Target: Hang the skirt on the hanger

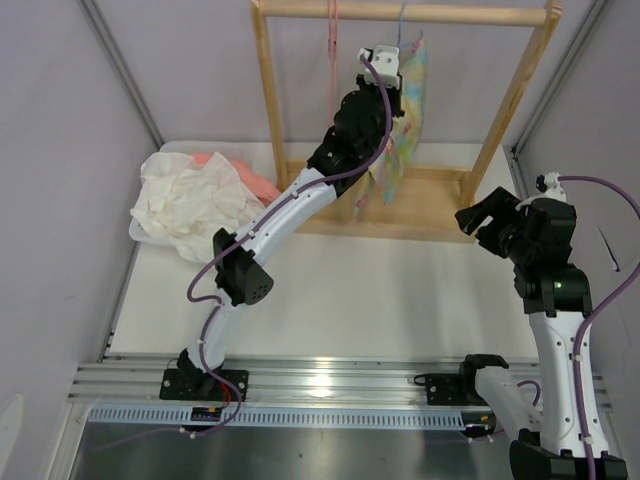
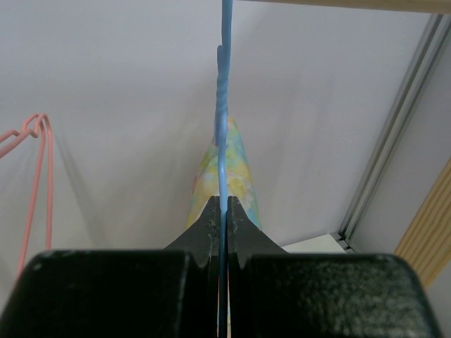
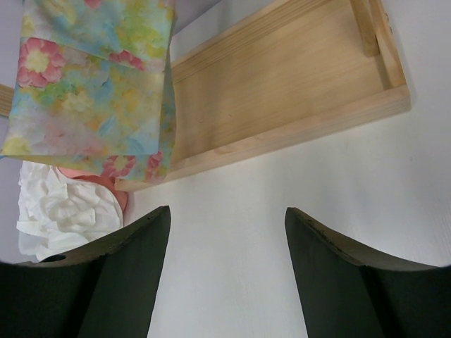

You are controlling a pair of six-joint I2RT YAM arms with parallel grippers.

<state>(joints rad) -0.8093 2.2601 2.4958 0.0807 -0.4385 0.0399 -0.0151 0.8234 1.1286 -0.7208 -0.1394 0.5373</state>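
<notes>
The skirt (image 1: 408,110), pastel yellow and blue with pink flowers, hangs from the light blue hanger (image 1: 402,25) on the wooden rack's top rail. My left gripper (image 1: 392,62) is raised beside it and is shut on the hanger's wire (image 2: 224,148), which runs up between the fingertips; the skirt (image 2: 236,172) shows just behind. My right gripper (image 1: 482,222) is open and empty, well above the table by the rack's base. In the right wrist view (image 3: 227,218) the skirt's hem (image 3: 99,84) hangs at upper left.
The wooden rack (image 1: 535,70) stands at the back with its flat base (image 3: 282,98) on the table. A pink hanger (image 1: 332,35) hangs left of the blue one and shows in the left wrist view (image 2: 39,183). A white cloth (image 1: 190,205) and salmon garment (image 1: 250,180) lie at the left.
</notes>
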